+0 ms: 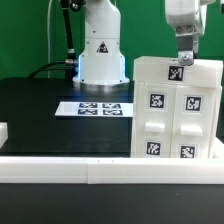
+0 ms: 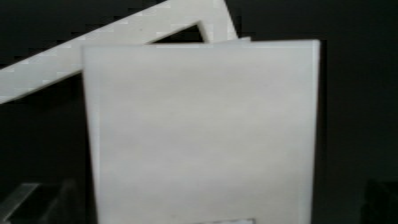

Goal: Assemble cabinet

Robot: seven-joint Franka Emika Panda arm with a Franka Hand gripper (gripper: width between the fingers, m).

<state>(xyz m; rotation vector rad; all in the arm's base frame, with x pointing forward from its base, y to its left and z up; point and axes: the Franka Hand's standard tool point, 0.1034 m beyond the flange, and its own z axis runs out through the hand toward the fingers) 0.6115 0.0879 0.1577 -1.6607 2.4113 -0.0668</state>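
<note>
Tool (image 1: 181,63) at upper right of the exterior view, lowered onto the top edge of the cabinet (image 1: 176,112); fingers meeting that edge beside a small tagged block (image 1: 177,72) (gripper fully open, holding nothing). Cabinet standing upright at right of the exterior frame, on the black counter (image 1: 40,115), just behind the long white rail (image 1: 60,168) crossing the lower frame. Front face divided into door panels (image 1: 157,101), each bearing black-and-white square tags. In the wrist view, a plain white cabinet surface (image 2: 199,135) filling most of the frame, with a slanted white edge (image 2: 107,58) behind it against a dark ground; tool tips not clearly distinguishable there. Marker board (image 1: 98,107) lying flat at centre of the exterior frame, apart from the cabinet. White robot base (image 1: 103,50) with triangle sticker at upper centre, behind the marker board. Small white part (image 1: 3,131) at the left frame edge, cut off by the border.
</note>
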